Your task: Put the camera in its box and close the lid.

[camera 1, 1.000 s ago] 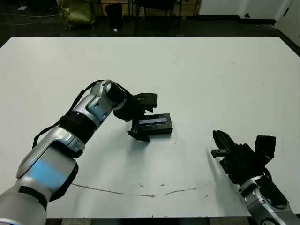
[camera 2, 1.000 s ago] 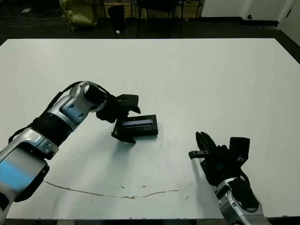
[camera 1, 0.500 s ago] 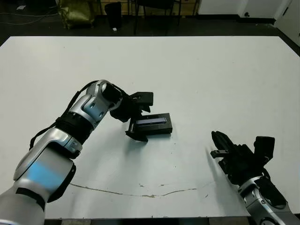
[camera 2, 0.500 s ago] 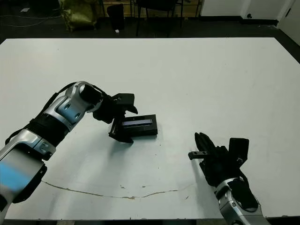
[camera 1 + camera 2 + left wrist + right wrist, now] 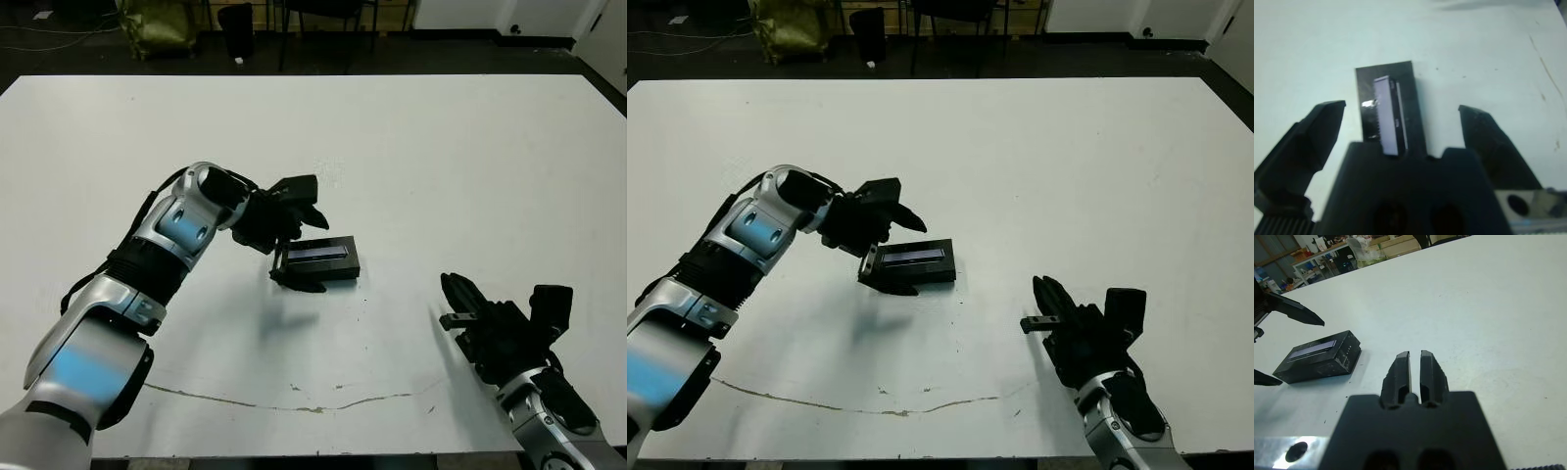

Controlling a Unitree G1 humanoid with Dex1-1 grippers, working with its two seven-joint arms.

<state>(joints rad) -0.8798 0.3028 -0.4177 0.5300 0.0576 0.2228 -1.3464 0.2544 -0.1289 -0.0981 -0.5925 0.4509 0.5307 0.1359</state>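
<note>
The black box (image 5: 333, 270) lies shut near the table's middle. Its lid (image 5: 1314, 348), with the silvery stripe on top, sits flat on it. The camera is hidden from every view. My left gripper (image 5: 315, 254) is open at the box's left end, one finger (image 5: 306, 209) behind it and the other finger (image 5: 302, 285) in front, neither clearly touching. In the left wrist view the box (image 5: 1387, 112) lies between the spread fingers. My right gripper (image 5: 460, 302) hovers low at the front right, shut on nothing, well apart from the box.
A thin dark crack line (image 5: 294, 399) runs along the white table (image 5: 441, 157) near its front edge. Beyond the far edge, on a dark floor, stand chair legs and a yellow-green bag (image 5: 162, 24).
My left wrist has turned and risen a little, and its fingers now reach further right around the box's left end. The box and my right gripper have stayed put.
</note>
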